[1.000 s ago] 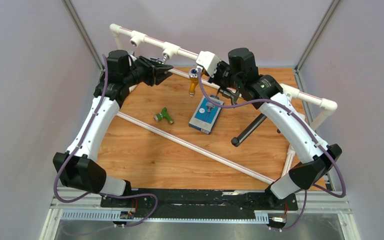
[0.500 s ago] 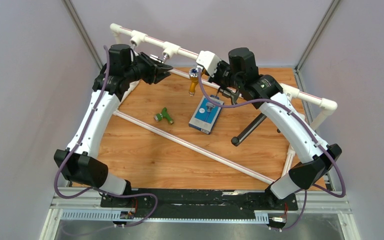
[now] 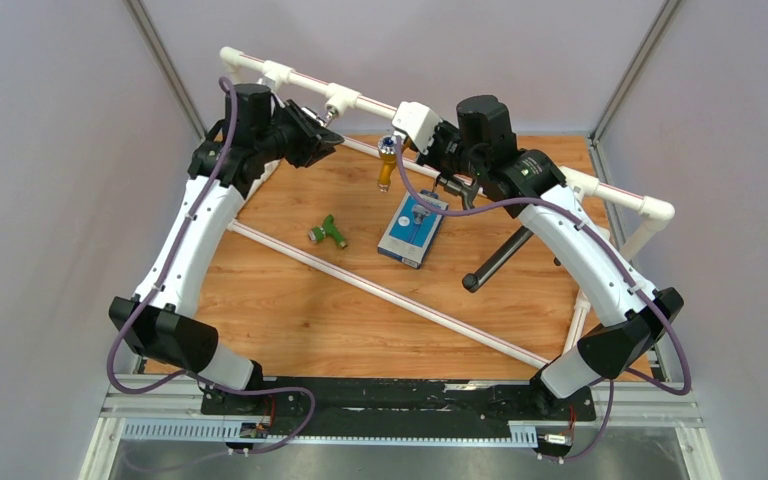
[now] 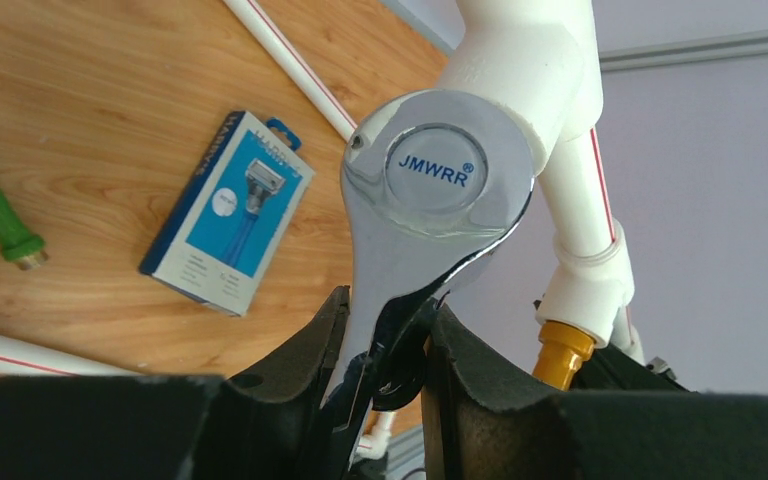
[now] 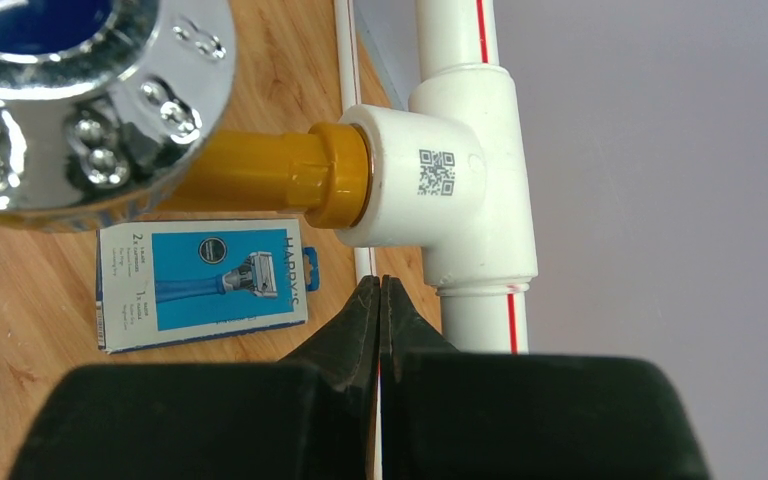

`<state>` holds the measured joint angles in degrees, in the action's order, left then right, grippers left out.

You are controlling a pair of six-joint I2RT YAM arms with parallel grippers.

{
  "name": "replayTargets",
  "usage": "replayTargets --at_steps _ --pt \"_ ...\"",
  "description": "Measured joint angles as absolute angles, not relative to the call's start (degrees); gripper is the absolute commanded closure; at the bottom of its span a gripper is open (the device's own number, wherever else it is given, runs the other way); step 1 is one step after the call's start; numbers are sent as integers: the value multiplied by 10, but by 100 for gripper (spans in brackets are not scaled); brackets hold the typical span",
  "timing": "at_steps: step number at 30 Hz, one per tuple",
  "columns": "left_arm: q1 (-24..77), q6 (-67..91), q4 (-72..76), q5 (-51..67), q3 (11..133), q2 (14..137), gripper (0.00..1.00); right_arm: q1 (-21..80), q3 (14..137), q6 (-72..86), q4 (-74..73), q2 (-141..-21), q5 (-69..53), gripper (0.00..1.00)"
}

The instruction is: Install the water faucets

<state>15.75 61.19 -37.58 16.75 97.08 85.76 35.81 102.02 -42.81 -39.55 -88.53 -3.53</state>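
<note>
The shiny chrome faucet [image 4: 430, 170], with a chrome cap lettered JMWRR in blue, is held by its handle in my left gripper [image 4: 385, 310], which is shut on it. It sits right against a white tee socket [image 4: 520, 60] of the pipe frame; in the top view my left gripper [image 3: 322, 125] is just below that tee [image 3: 341, 99]. The green plastic faucet [image 3: 328, 232] lies on the wooden table. My right gripper [image 5: 380, 290] is shut and empty, just below another tee [image 5: 440, 180] that carries a gold-bodied faucet [image 5: 260, 175].
A flat blue-and-white razor box [image 3: 412, 230] lies mid-table, right of the green faucet. The white pipe frame [image 3: 370, 105] spans the back, with a thin pipe [image 3: 390, 295] running diagonally over the table. A black rod [image 3: 498, 260] hangs under the right arm.
My left gripper has turned in place by the pipe's tee with the chrome faucet in it. The right arm has not moved.
</note>
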Motion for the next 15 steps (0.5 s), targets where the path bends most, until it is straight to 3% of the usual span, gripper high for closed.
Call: replayTargets --at_steps 15 --pt "209 428 -396 34 990 863 100 358 1020 -431 -396 -886 -35 100"
